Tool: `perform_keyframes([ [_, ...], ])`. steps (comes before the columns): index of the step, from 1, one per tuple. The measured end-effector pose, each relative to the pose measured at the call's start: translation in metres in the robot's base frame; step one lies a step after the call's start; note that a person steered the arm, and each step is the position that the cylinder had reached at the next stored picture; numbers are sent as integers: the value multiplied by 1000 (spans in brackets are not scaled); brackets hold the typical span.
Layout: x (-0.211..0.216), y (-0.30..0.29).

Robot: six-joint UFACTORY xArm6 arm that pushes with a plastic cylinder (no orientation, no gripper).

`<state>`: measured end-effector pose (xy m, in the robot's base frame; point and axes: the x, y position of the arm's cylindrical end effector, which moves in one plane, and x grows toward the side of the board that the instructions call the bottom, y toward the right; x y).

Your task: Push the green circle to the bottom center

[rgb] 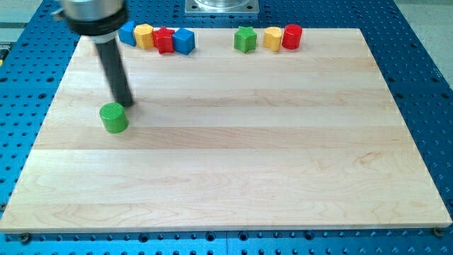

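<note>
worktop: pale wood board filling most of the frame, sitting on a blue perforated base. rod comes down from the upper left of the frame, dark and straight; my tip is on the board just above and right of the green circle, very close, contact unclear. no fingers on this rig, just the bare rod, so nothing spread or pinching. green circle sits at left of frame, mid height, well apart from the rest. top edge, left cluster touching in a row: blue block, yellow block, red block, blue cube. top edge, right of centre: green star, yellow block, red cylinder.
</note>
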<state>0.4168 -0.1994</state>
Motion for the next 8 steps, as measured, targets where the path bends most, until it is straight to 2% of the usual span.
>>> perform_keyframes([
  [1,60,-11],
  [2,70,34],
  [4,53,-47],
  [5,24,4],
  [6,37,76],
  [8,9,127],
])
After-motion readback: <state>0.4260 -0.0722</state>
